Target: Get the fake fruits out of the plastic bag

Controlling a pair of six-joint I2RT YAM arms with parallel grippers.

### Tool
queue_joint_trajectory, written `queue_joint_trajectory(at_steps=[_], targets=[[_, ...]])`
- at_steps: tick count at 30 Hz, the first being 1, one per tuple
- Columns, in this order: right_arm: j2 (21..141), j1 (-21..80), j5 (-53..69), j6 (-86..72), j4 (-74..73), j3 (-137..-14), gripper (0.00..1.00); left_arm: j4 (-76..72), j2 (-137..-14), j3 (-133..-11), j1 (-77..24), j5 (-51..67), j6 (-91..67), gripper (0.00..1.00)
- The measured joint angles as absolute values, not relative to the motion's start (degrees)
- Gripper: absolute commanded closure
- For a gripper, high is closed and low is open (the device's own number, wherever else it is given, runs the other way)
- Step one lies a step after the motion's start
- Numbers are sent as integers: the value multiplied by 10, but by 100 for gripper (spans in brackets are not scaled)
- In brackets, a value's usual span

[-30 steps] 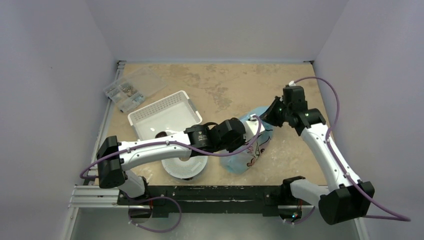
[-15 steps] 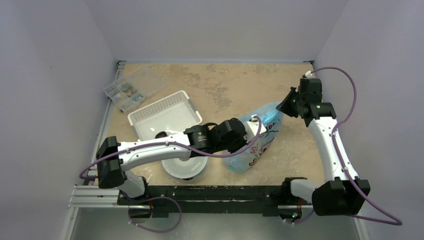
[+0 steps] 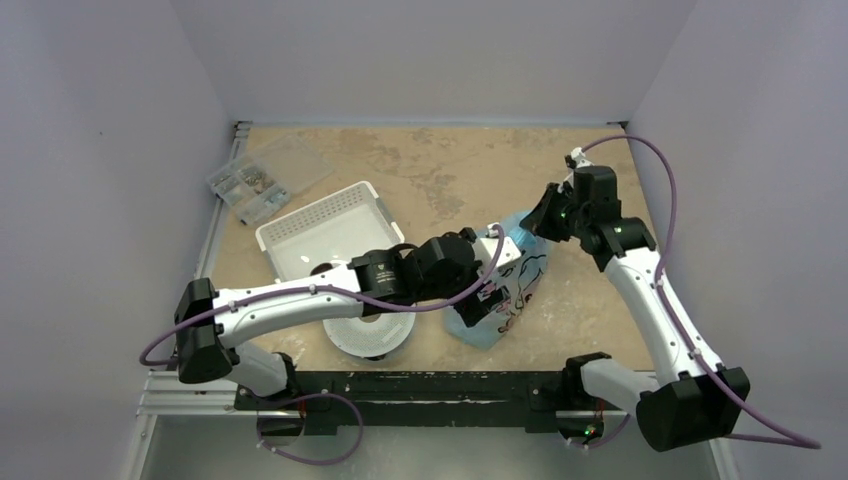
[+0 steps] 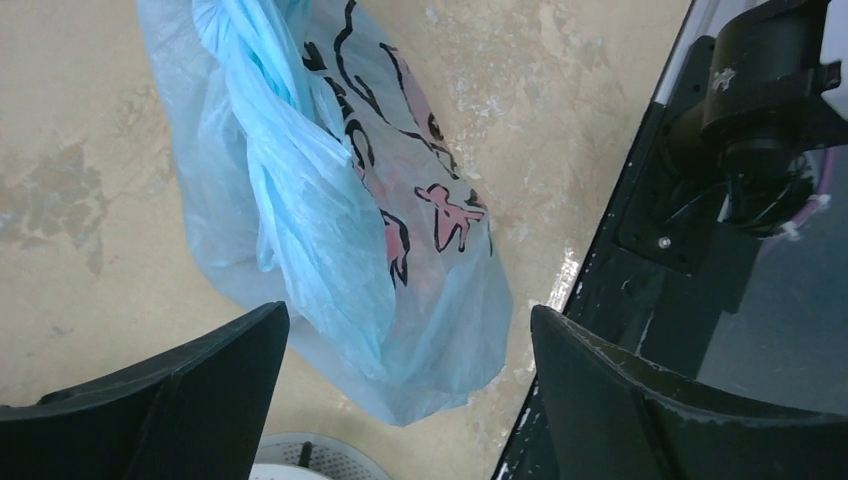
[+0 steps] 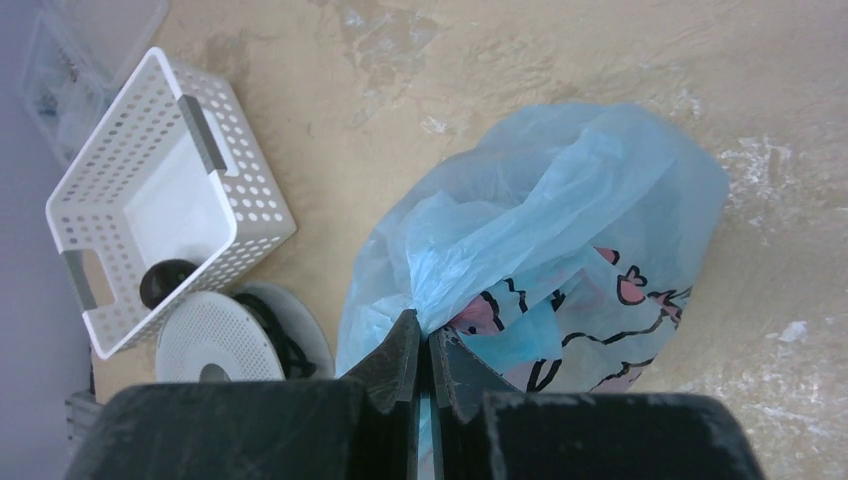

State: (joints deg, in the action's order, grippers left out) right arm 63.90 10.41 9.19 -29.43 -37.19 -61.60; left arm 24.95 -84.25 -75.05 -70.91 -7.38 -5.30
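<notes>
- The right pincer (image 5: 422,335) is clamped shut on a bunched-up fold of the bag (image 5: 560,200), right at its fingertips. The rest of the bag bellies out on the table (image 5: 500,60) ahead of it.
- The left pincer (image 4: 408,315) is spread wide and gripping nothing. The bag lies straight ahead of it, lined up with the gap between the jaws. As far as I can see, neither jaw touches it.
- Can't spot any of the fruits. The pink and black on the film looks like the print to me. My guess is they're all inside, down in the fat end nearest the left pincer.
- The basket (image 5: 250,200) sits off to the left of the right pincer, with something dark in it that I can't make out.
- Step-wise, I'd say this is early: getting the bag open. One side has a hold, the other is lined up for a grab, and nothing I can see has come out.
- Next move, as I read it: the left pincer needs to go in and close on a loose bit of film across from the right's hold.
- Then the two can pull apart to open the mouth.
- The film is thin and crinkly, so the tricky part is catching one layer only, not pinching both sides shut.
</notes>
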Motion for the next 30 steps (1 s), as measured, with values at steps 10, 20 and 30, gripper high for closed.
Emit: queue_joint_trajectory(at_steps=[10, 20, 30], targets=[[591, 114, 133, -283, -323, -582, 100, 239, -848, -745, -616, 20, -134, 9], [547, 116, 164, -260, -310, -560, 100, 230, -902, -820, -585, 11, -262, 37], [531, 116, 197, -259, -299, -544, 100, 228, -974, -884, -585, 9, -310, 67]])
